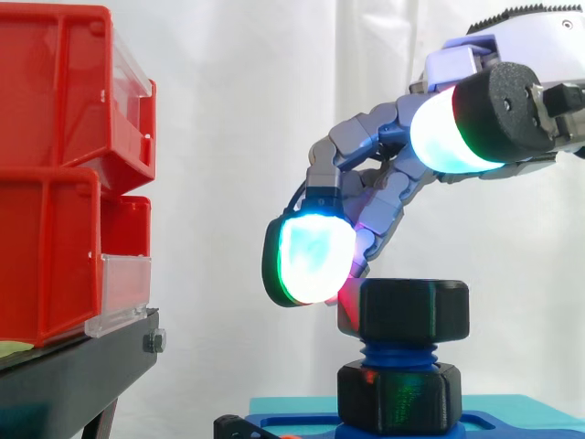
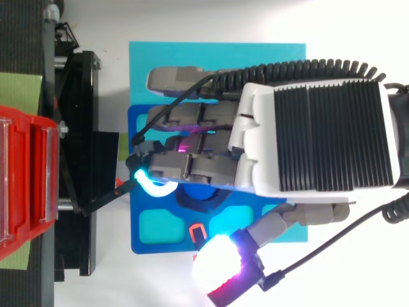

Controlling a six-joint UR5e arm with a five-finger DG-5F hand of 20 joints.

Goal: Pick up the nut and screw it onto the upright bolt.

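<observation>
1. At the middle of the blue plate (image 2: 144,236), which lies on a cyan board (image 2: 153,57), I see the upright blue bolt (image 1: 398,355) rising from a black hex collar (image 1: 398,395).
2. The black nut (image 1: 413,311) sits on the bolt's top, with threads bare below it.
3. The hand (image 1: 384,183) arches over the nut. Its fingers are curled but grasp nothing. One glowing fingertip (image 1: 311,261) sits just beside the nut's side that faces the red bins (image 1: 55,183), and the thumb pad (image 1: 443,128) is raised well apart.
4. I judge the pickup done and the screwing-on step in hand.
5. Next I need pads on opposite flats of the nut. Then I turn it down without tilting it on the threads.
</observation>
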